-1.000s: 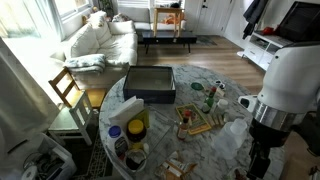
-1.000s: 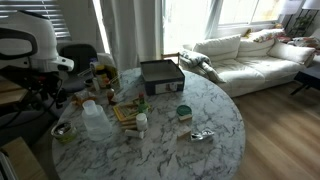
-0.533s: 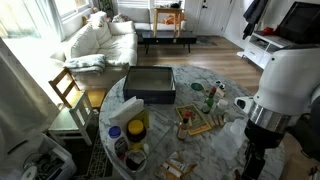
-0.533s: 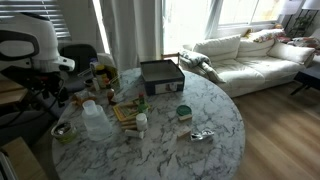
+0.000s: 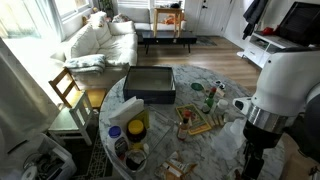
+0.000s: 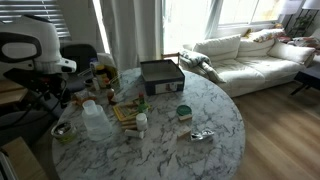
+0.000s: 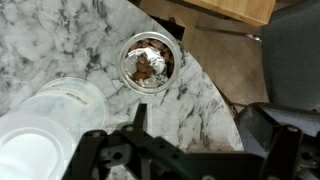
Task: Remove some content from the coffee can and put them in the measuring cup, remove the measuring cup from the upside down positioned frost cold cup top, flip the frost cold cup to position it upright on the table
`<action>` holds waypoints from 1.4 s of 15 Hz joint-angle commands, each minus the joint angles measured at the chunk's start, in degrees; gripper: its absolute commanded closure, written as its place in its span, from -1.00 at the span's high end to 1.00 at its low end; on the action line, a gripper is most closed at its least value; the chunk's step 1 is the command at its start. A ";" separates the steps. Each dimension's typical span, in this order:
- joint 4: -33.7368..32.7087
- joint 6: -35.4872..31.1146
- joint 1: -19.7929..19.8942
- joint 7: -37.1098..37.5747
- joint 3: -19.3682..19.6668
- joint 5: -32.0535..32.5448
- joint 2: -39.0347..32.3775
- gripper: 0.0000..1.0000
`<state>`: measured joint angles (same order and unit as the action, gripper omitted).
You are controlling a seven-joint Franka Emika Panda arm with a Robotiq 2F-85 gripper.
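In the wrist view the open coffee can (image 7: pixel 148 62) stands on the marble table near its edge, with brown and white content inside. The frost cold cup (image 7: pixel 62 108) stands upside down beside it, with the white measuring cup (image 7: pixel 22 150) on its top. My gripper (image 7: pixel 200 128) hovers above the table just off the can and cup, open and empty. In an exterior view the cup (image 6: pixel 96 122) carries the measuring cup (image 6: pixel 90 104), with the can (image 6: pixel 63 131) beside it. My gripper (image 5: pixel 254 160) hangs low at the table's edge.
A dark square box (image 6: pixel 161 75) sits at the table's edge, with bottles (image 6: pixel 104 78), a wooden block set (image 6: pixel 127 112), a small green-lidded jar (image 6: pixel 184 112) and small items around. A yellow container (image 5: pixel 137 126) stands at the far side. The table edge (image 7: pixel 215 95) and the floor lie close by.
The arm has shifted very slightly; the can, cup and measuring cup have not moved.
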<state>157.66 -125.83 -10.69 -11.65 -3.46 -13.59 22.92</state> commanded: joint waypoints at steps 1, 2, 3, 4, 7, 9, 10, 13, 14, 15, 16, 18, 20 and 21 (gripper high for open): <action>-0.02 -2.68 0.07 -4.78 0.75 1.92 -4.56 1.00; -0.05 -2.19 0.17 -5.91 0.88 2.42 -5.47 1.00; -0.06 -2.10 0.41 -6.67 0.86 3.13 -6.46 1.00; -0.05 -2.23 0.57 -7.46 0.92 3.68 -7.31 1.00; -0.07 -2.27 0.86 -10.33 1.17 5.06 -9.63 1.00; -0.10 -2.65 1.01 -11.68 1.09 5.58 -10.97 0.85; -0.11 -3.23 1.06 -12.11 1.04 5.47 -11.64 0.72; -0.13 -6.14 1.13 -12.46 0.79 4.72 -13.90 0.32; -0.13 -7.15 1.19 -12.53 0.80 4.50 -14.74 0.25; -0.14 -8.17 1.37 -11.96 0.68 4.76 -15.57 0.22; -0.09 -9.15 1.57 -11.43 0.56 5.20 -16.28 0.27; -0.09 -10.68 1.95 -10.78 0.44 5.65 -17.63 0.17; -0.10 -11.25 2.35 -10.47 0.39 5.67 -18.85 0.10; -0.16 -11.26 2.50 -10.60 0.40 5.41 -19.17 0.10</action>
<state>157.55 -135.61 -9.11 -22.74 -2.74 -8.78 5.91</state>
